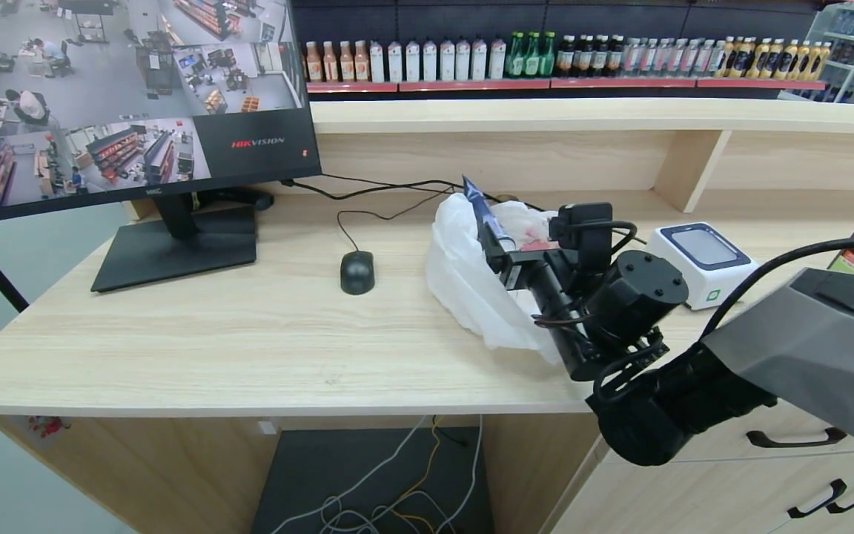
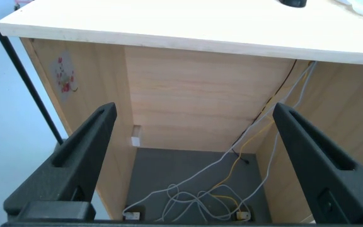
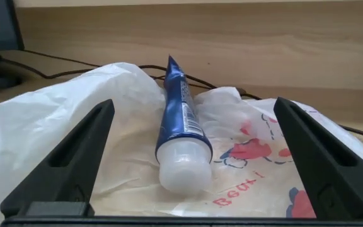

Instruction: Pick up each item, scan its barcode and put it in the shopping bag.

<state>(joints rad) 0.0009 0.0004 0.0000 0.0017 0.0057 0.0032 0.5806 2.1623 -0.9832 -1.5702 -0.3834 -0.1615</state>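
Right pincer [image 3: 194, 107]: jaws wide, holding nothing. It sits over the bag [image 1: 464, 289], with the arm coming in from the robot's right across the surface [image 1: 249, 334].

Tube [image 3: 181, 120]: blue, white cap. It lies between the two fingers and touches neither. It rests on the crumpled white plastic of the bag, cap end toward the pincer. In the head view the crimped end is tilted up toward the back of the surface. Whether it lies inside the bag's mouth or on top of a fold, I cannot tell.

Bag: white, thin, with red print showing on the side near the right finger. It sits slumped near the middle of the surface.

Left pincer [image 2: 194, 113]: jaws wide, holding nothing. It is low, in front of the surface and below its edge, facing the recess [image 2: 188, 101] under it. Loose cables [image 2: 200, 195] lie on the recess floor.

Other items on the surface:
- Mouse [image 1: 356, 271], to the left of the bag and apart from it.
- Monitor [image 1: 130, 104], at far left.
- White box [image 1: 705, 259] with a screen, near the bag on its right.
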